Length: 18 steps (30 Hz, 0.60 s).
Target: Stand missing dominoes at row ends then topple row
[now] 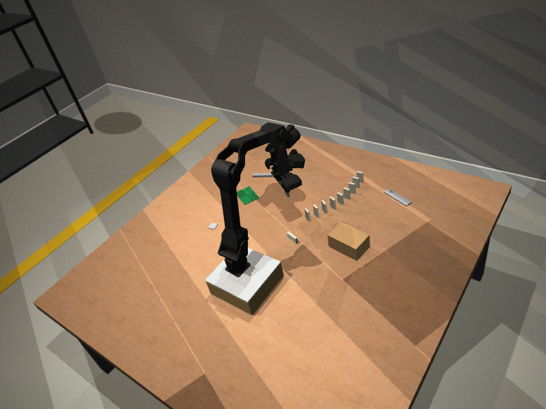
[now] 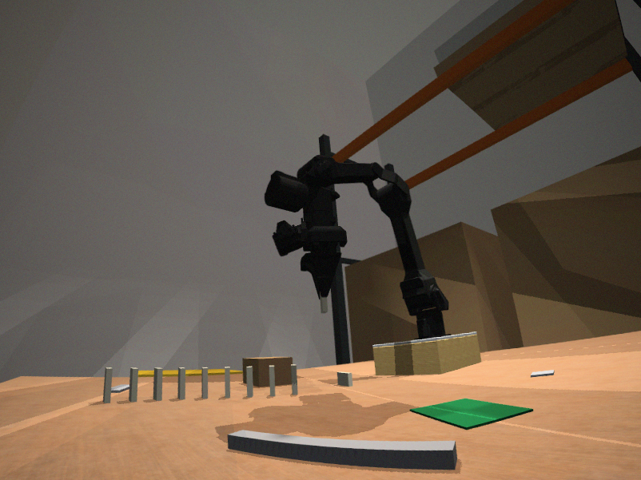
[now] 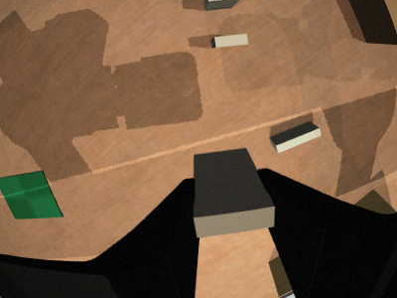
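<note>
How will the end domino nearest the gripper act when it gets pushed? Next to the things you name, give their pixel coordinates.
The end domino [image 1: 307, 214] [image 2: 293, 379] likely tips easily, being tall and thin. It will probably fall stiffly rather than bend, given its straight edges. Its close neighbour [image 1: 316, 210] [image 2: 272, 380] would probably get knocked too.
</note>
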Available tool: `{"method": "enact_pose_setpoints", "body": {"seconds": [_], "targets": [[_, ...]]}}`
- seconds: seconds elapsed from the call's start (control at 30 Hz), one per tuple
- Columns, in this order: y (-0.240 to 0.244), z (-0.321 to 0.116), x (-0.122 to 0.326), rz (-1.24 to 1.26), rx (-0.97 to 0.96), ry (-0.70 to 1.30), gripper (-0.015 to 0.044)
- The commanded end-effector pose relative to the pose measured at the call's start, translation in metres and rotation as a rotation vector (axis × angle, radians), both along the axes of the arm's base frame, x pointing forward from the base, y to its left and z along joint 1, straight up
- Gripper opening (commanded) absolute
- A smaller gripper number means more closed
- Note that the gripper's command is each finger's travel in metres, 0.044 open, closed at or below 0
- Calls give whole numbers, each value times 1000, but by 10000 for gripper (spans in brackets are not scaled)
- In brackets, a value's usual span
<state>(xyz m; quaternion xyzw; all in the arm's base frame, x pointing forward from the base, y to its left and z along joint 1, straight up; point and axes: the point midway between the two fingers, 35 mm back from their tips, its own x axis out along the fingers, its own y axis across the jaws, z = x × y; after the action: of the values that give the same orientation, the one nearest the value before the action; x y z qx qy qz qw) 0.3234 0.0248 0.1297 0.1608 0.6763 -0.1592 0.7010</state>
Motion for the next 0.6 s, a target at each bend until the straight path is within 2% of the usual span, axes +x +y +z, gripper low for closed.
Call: {"method": "enact_pose_setpoints", "body": {"seconds": [0.0,0.17,0.57], "targets": [[-30,0,6,15,2,6,107],[-30,-4,7,15,2,6,107],[-30,-73,16,16,2,5,107]]}}
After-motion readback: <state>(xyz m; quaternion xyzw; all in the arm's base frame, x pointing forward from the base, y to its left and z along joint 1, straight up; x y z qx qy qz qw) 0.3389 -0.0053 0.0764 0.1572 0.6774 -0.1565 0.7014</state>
